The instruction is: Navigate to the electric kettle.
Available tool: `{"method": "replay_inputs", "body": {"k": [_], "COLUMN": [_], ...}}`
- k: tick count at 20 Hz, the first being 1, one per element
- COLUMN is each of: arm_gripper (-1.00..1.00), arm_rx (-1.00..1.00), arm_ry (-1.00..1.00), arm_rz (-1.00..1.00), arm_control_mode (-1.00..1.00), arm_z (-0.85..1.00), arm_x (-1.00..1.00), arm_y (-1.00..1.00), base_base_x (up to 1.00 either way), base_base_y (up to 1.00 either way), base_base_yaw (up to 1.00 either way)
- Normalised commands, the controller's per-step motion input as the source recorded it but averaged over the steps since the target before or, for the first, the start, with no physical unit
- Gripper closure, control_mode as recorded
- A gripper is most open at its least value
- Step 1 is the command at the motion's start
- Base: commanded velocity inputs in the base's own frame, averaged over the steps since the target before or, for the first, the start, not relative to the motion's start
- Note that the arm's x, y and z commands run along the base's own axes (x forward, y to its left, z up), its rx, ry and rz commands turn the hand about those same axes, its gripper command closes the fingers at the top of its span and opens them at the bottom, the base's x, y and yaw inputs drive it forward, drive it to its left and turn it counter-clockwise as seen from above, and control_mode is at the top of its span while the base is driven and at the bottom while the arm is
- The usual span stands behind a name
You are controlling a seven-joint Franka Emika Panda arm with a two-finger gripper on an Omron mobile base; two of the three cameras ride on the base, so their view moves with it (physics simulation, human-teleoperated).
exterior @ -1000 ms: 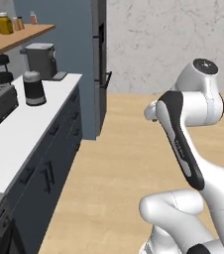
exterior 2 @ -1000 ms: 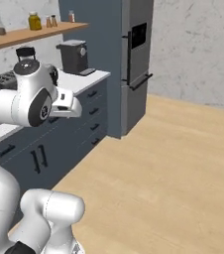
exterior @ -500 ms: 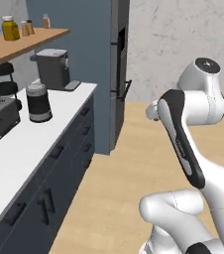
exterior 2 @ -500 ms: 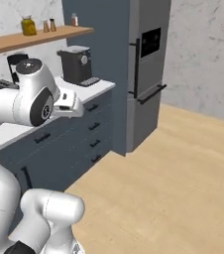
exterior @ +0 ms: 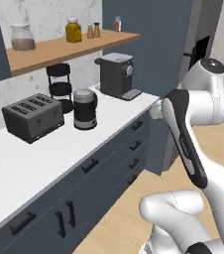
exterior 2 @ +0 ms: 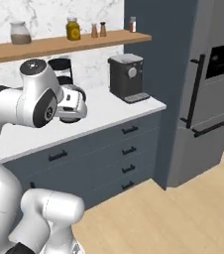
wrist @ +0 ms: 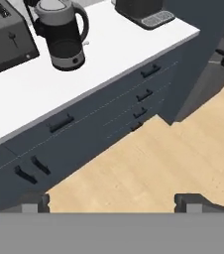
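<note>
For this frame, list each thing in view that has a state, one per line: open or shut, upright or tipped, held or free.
Kettle: upright on the counter, lid shut, free.
Toaster: upright, slots empty.
Drawers: shut.
Fridge: doors shut.
Shelf jars: upright, lids on.
Claw: open, holding nothing, over the floor.

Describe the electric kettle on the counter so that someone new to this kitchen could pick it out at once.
Start at the white counter under the wooden shelf. Between the boxy silver toaster and the dark coffee machine stands the electric kettle. It is a small dark grey jug with a silver domed lid and a curved black loop handle, shorter than the black open-framed appliance behind it.
</note>
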Motion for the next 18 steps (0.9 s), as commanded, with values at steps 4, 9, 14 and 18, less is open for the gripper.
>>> {"method": "replay_inputs", "body": {"k": [4, 9, 14, 18], "arm_gripper": [-1.00, -1.00, -1.00, -1.00], "arm_rx": [0.00, 0.00, 0.00, 0.00], "arm_ry": [0.00, 0.00, 0.00, 0.00], "arm_rz": [0.00, 0.00, 0.00, 0.00], "arm_control_mode": [1.00, 1.00, 1.00, 1.00], "arm_z": [0.00, 0.00, 0.00, 0.00], "arm_x": [0.00, 0.00, 0.00, 0.00], "arm_y": [0.00, 0.00, 0.00, 0.00], "base_base_x": [1.00, 0.95, 0.83, 0.18], "base_base_y": [-0.44, -0.45, -0.58, -0.41], "base_base_yaw": [0.60, 0.62, 0.60, 0.53]}}
